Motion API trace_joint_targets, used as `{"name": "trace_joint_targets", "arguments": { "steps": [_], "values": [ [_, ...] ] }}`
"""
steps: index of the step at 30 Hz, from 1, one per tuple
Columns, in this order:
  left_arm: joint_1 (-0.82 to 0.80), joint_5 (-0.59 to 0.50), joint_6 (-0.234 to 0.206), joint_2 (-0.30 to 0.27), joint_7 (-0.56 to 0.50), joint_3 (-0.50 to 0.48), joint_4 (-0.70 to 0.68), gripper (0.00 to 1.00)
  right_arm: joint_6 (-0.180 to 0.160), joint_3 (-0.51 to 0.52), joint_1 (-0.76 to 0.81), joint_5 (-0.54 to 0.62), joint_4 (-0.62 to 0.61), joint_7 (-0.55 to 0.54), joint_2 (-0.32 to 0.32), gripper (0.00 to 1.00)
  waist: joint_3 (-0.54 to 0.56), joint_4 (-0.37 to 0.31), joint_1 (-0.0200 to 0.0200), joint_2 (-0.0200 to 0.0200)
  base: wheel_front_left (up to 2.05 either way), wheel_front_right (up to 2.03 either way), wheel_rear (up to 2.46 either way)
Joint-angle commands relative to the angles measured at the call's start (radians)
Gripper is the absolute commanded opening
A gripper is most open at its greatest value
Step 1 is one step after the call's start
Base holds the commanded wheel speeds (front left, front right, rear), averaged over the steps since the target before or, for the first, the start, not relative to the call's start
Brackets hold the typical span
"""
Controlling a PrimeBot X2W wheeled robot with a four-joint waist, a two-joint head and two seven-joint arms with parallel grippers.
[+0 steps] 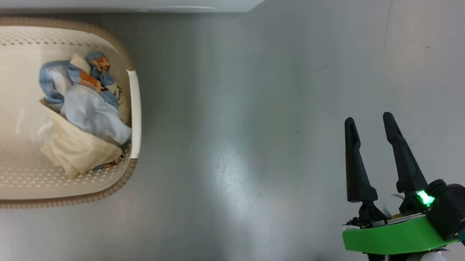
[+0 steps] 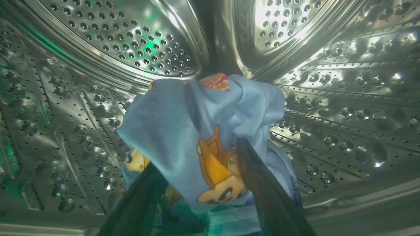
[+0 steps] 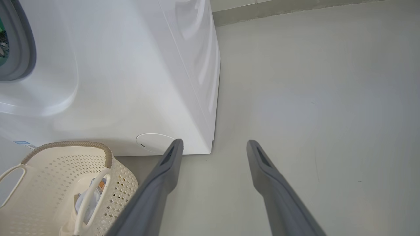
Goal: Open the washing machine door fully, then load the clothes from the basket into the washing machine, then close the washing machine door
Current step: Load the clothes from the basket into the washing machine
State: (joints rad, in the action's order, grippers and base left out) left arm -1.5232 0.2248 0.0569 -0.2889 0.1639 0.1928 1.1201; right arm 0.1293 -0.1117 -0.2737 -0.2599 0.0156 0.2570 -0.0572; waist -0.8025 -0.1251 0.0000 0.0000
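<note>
Here, your left pincer (image 2: 198, 154) stands released inside the perforated steel drum (image 2: 328, 98), letting the blue orange-printed garment (image 2: 183, 124) slump between its jaws; your right pincer (image 1: 369, 119) idles spread, empty, at the head view's lower right.

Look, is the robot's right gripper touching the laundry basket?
Apart. The head view shows a wide stretch of grey floor between the right gripper and the basket.
</note>
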Motion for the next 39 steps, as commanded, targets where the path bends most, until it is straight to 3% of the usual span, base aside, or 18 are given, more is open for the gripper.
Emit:
{"name": "trace_joint_targets", "arguments": {
  "steps": [1, 12, 23, 29, 39],
  "values": [
    [-0.019, 0.006, -0.008, -0.039, -0.008, -0.005, -0.014, 1.0, 0.001, -0.017, 0.01, -0.013, -0.017, 0.005, 0.007, 1.0, 0.009, 0.007, 0.0, 0.0, 0.0, 0.0, 0.0],
    [0.052, 0.053, -0.015, 0.009, 0.041, -0.018, 0.013, 1.0, 0.001, 0.011, 0.012, 0.001, -0.011, 0.005, 0.007, 1.0, 0.078, 0.051, 0.0, 0.0, 0.0, 0.0, 0.0],
    [0.25, 0.074, -0.007, 0.051, 0.092, -0.012, -0.054, 1.0, 0.001, 0.029, 0.054, 0.01, 0.013, 0.005, -0.005, 1.0, 0.224, 0.097, 0.0, 0.0, 0.0, 0.0, 0.0],
    [0.397, 0.081, -0.014, 0.065, 0.097, -0.014, -0.151, 1.0, 0.001, 0.021, 0.085, 0.009, 0.027, 0.005, -0.009, 1.0, 0.313, 0.108, 0.0, 0.0, 0.0, 0.0, 0.0],
    [0.71, 0.085, -0.063, 0.045, 0.098, -0.065, -0.466, 1.0, 0.001, 0.011, 0.155, 0.007, 0.042, 0.005, -0.008, 1.0, 0.457, 0.106, 0.0, 0.0, 0.0, 0.0, 0.0]
  ]
}}
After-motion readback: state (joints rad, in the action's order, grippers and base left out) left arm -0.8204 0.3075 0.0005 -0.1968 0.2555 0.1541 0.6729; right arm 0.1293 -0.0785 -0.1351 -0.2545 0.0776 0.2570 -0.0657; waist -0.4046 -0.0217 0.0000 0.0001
